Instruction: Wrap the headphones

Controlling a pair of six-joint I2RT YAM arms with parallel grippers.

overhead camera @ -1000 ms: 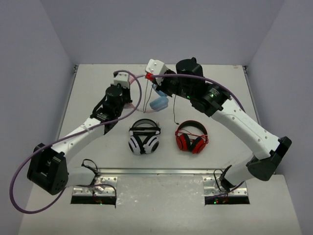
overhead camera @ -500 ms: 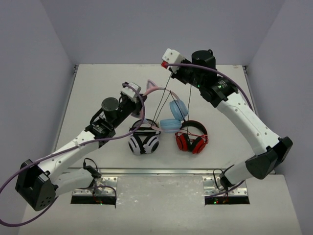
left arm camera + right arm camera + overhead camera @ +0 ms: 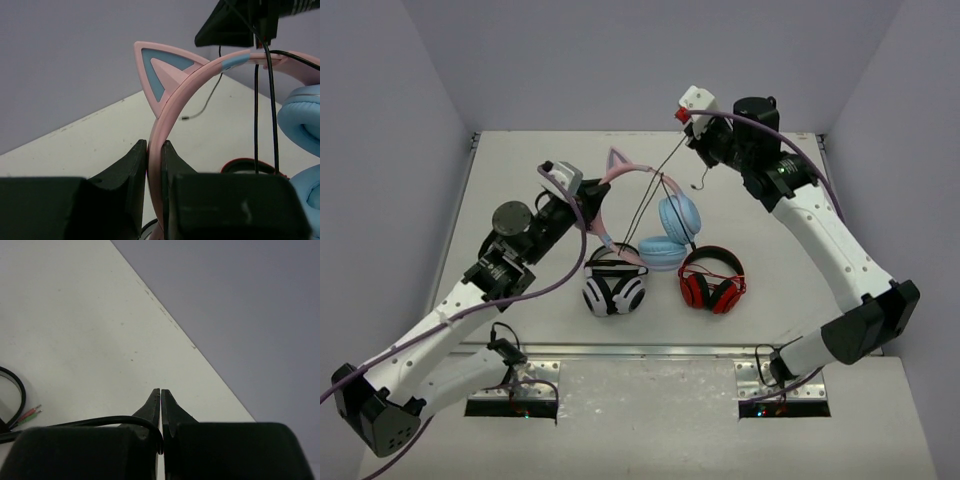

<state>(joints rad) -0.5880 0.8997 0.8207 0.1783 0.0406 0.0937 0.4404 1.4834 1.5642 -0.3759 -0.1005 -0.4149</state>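
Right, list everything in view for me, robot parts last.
cat-ear headphones: one, pink band with light blue cups, held up mid-scene
cable: one, black, rising from those headphones
white-and-black headphones: one, white with black, lying front centre
red-and-black headphones: one, red with black, right of the white pair
table: one, pale grey, under everything
left gripper: one, black, shut on the pink band
right gripper: one, black, shut on the cable

white-and-black headphones (image 3: pixel 614 284) lying flat on pale table (image 3: pixel 510 150), red-and-black headphones (image 3: pixel 712 280) just right of them, not touching, lavender walls (image 3: pixel 620 60) around
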